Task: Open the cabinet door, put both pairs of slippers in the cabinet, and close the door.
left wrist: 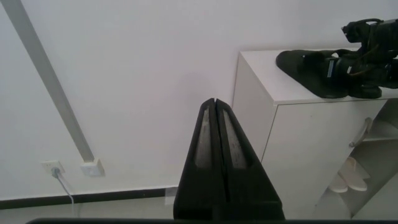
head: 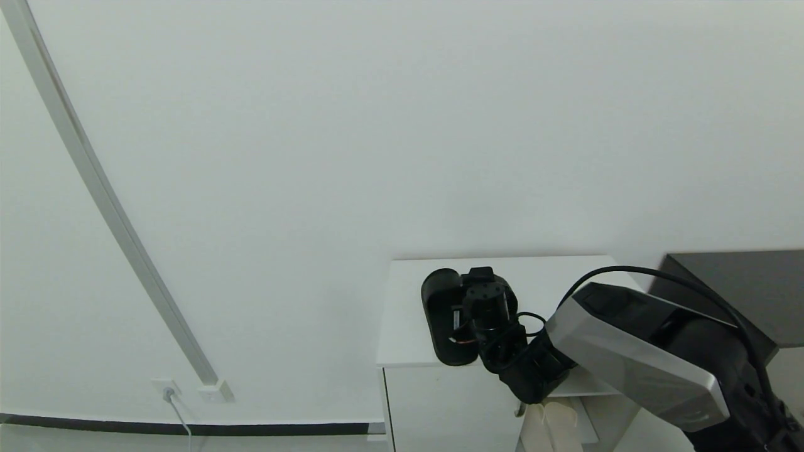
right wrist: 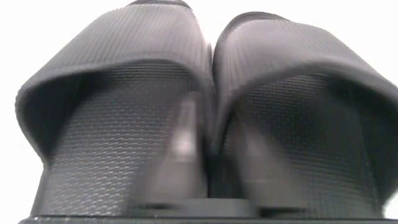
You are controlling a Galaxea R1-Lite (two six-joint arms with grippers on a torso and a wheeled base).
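wall: plain white | cable duct: slants down to socket | skirting: dark stripe

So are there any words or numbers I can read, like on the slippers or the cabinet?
None: there are no words, numbers or signs to read on the black slippers, the white cabinet, the wall socket or the left tool.
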